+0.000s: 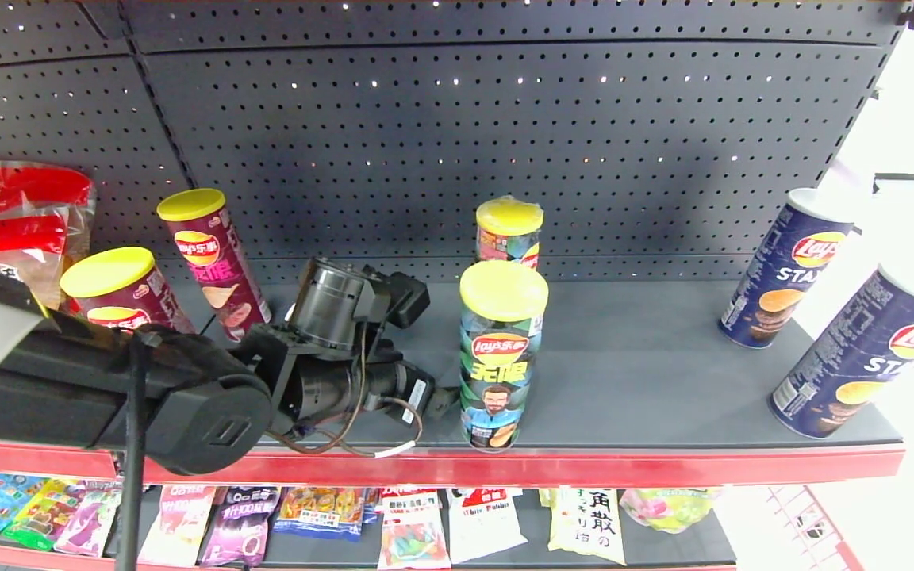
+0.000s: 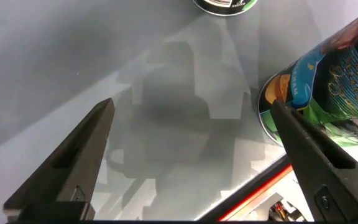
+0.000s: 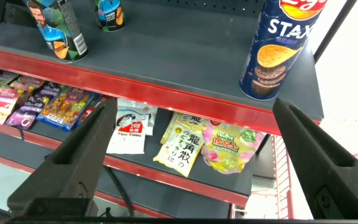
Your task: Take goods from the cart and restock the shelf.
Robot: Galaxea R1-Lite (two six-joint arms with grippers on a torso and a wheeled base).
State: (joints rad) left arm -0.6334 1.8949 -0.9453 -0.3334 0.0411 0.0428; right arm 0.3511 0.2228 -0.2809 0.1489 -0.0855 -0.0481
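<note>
Now left gripper (image 2: 191, 106) gapes empty beside can (image 1: 502, 357); finger seemingly touching it, any sideways swing could tip it off shelf (image 1: 647, 373).

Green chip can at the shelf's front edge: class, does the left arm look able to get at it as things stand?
Probably yes. The left gripper hangs open over the shelf beside the green chip can, with nothing between them; the can stands just outside one finger, so a sideways shift seems needed.
</note>
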